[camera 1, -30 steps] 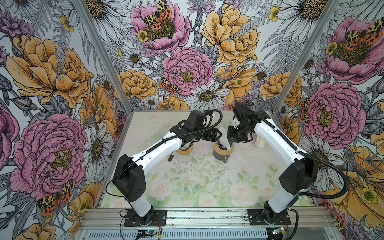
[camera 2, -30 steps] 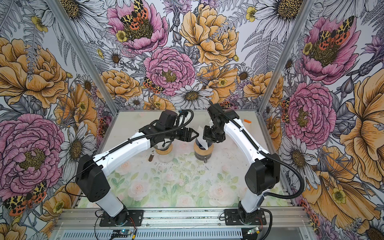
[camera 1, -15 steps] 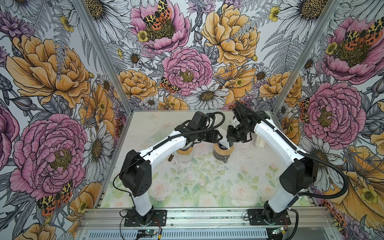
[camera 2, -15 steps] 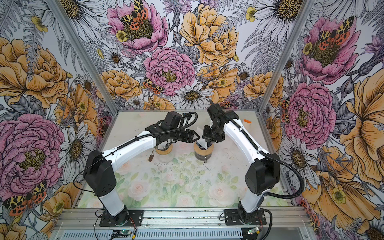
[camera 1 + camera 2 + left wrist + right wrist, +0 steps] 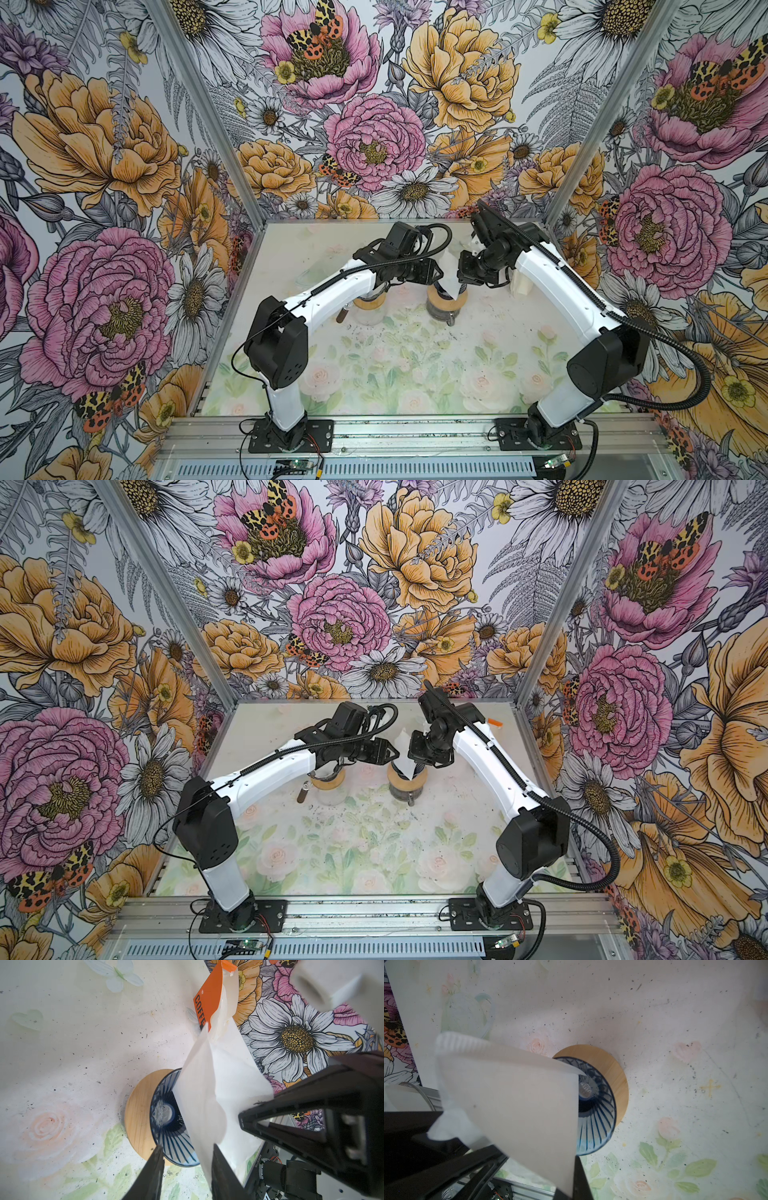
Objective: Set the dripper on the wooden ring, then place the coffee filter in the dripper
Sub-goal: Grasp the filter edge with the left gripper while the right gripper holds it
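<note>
showing a white cone-shaped paper coffee filter [image 5: 451,269] held over a blue ribbed glass dripper [image 5: 173,1141], which is seated in a round wooden collar [image 5: 138,1113] towards the back of the pale floral-printed table [image 5: 395,365]. the filter is clamped at one edge by the right gripper [image 5: 462,273], whose jaws are closed on the paper; in the right wrist view the filter [image 5: 519,1105] is seen to cover about half of the dripper [image 5: 599,1120]. the left gripper [image 5: 187,1148] is brought in from the opposite side. its jaws are seen partly apart, with the filter's free edge lying between them and not pinched. in both top views the two grippers face each other across the filter [image 5: 405,746], directly above the dripper's collar [image 5: 406,777]. the filter is tilted, its narrow end is pointed down at the dripper's mouth, and it is not seated in the cone; whether paper and glass touch cannot be told. a second wooden-collared glass vessel [image 5: 370,305] is partly hidden under the left arm. an orange coffee bag [image 5: 209,999] is seen behind the filter, near the back wall.
</note>
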`<state>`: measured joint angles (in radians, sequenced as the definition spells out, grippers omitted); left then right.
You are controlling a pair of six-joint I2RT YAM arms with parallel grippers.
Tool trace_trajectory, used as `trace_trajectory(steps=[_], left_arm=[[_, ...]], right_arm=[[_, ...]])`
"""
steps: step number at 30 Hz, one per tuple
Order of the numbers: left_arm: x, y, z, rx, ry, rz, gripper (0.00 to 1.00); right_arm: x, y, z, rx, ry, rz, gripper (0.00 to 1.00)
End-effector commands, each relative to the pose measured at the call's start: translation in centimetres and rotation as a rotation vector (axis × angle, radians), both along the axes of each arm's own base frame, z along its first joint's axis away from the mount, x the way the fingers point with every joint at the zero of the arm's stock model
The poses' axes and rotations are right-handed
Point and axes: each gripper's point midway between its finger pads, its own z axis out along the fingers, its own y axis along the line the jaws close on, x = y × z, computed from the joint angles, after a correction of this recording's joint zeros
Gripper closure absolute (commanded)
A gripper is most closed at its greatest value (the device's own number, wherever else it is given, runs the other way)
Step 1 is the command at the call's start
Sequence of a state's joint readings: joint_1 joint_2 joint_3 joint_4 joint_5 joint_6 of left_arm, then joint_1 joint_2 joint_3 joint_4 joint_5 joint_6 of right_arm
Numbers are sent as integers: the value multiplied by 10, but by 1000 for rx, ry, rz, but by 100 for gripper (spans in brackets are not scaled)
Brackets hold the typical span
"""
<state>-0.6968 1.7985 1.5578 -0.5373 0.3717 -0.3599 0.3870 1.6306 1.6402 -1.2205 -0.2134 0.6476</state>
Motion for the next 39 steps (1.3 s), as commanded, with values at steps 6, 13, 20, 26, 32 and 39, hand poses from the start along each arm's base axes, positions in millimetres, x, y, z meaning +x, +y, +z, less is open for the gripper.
trace_trajectory(steps=[6,13,20,26,32,39], left_arm=[[5,2,4,0,0,-4,67],[7,1,11,-17,-6,-6,76],[14,-1,-9,11,42,-5,82],[17,-4,-11,18,55,-6,82],[19,-5,-4,14,44,-9,82],[19,-3,0,26,37,-11,78]], right_arm=[[-2,1,-3,9,8,5,98],[2,2,-3,30,12,25,96],[11,-1,3,20,-20,41,91],[19,-5,8,-18,-59,66,81],[24,-8,4,-59,-61,83,75],[30,-12,7,-116,-89,95,70]])
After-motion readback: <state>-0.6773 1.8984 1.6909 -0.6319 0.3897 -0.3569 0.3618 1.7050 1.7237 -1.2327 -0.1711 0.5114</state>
